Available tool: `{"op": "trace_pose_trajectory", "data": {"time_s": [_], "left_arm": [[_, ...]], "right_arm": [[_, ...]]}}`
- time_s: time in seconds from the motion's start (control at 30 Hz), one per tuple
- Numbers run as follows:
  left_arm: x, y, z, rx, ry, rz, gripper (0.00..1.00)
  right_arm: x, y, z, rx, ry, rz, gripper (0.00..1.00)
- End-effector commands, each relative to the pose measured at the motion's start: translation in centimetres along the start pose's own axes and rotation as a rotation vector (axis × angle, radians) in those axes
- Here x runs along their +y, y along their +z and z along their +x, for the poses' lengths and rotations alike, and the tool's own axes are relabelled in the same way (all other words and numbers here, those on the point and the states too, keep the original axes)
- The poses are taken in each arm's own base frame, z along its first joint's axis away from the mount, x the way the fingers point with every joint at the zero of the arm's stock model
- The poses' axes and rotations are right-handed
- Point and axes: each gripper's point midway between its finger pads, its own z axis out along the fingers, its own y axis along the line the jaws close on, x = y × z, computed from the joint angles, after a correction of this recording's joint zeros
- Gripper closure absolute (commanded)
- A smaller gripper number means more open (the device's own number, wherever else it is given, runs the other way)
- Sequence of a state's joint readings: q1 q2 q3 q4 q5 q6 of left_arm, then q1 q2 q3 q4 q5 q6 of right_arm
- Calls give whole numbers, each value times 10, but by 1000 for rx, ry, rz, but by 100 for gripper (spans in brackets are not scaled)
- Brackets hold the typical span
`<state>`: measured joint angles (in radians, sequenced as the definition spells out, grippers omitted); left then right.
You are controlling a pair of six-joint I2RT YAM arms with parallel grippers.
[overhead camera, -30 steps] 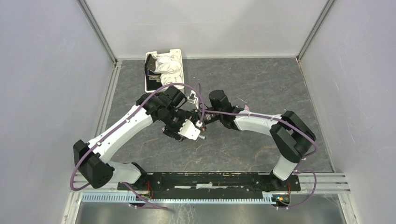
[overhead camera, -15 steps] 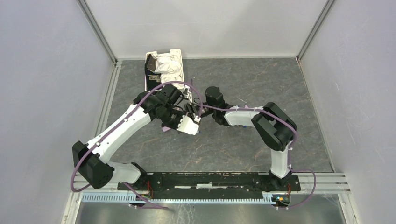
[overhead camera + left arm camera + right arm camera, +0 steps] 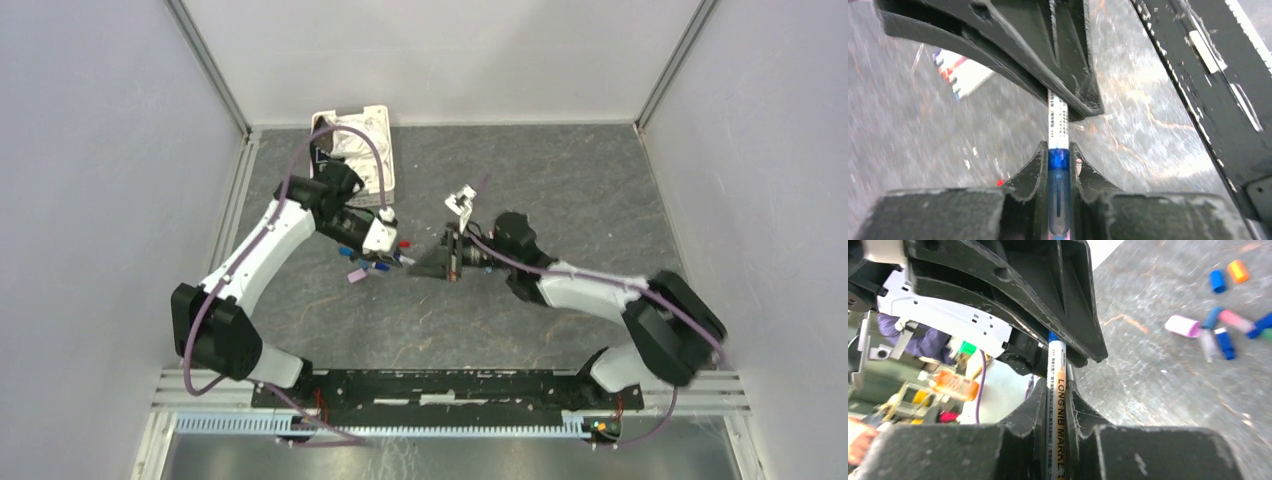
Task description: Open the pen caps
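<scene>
Pen cap in play: short blue plastic pen cap [image 3: 1058, 185], wedged right between the left gripper [image 3: 1058, 147] fingertips. Its end is butted against the barrel, no gap I can spot.
Left fingers: narrow, pinching that cap from both sides.
Barrel: long thin white plastic pen barrel [image 3: 1055, 410] printed "LONG NIB MARKER", bridging the two grippers.
Right fingers: right gripper [image 3: 1056, 385] squeezed narrow onto the barrel, blue end poking out past its tips.
Loose pen caps: an orange cap [image 3: 1237, 271], a pink cap [image 3: 1235, 319] and a few blue ones, scattered on the grey marbled tabletop [image 3: 1158, 390] beside the grippers.
Basket: white slotted plastic basket [image 3: 380, 118] holding white cloth [image 3: 355, 145], far-left corner, well apart from the pen.
</scene>
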<state>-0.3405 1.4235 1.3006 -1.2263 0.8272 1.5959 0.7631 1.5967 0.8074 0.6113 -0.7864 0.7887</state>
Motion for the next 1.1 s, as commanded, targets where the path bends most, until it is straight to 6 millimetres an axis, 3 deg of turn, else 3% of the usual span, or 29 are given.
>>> {"op": "trace_pose_trajectory", "data": {"time_s": [0.0, 0.07, 0.13, 0.27, 0.4, 0.63, 0.83, 1.07], "left_arm": [[31, -68, 69, 511, 62, -154, 98], [36, -50, 49, 504, 134, -165, 98], [31, -51, 49, 520, 134, -137, 98], [30, -45, 41, 553, 182, -138, 98], [24, -33, 25, 541, 215, -133, 98], [14, -7, 0, 459, 214, -112, 98], [9, 6, -12, 435, 216, -101, 98], [-4, 13, -13, 421, 233, -45, 98]], "right_arm": [[0, -66, 117, 346, 211, -33, 100], [3, -61, 112, 386, 131, -34, 100], [4, -67, 113, 315, 192, -60, 100], [-6, -64, 115, 350, 190, -46, 100], [-5, -52, 99, 336, 189, -59, 100], [19, -7, 47, 302, 144, -149, 61], [36, 25, 14, 272, 142, -224, 58], [37, 39, -6, 249, 140, -245, 57]]}}
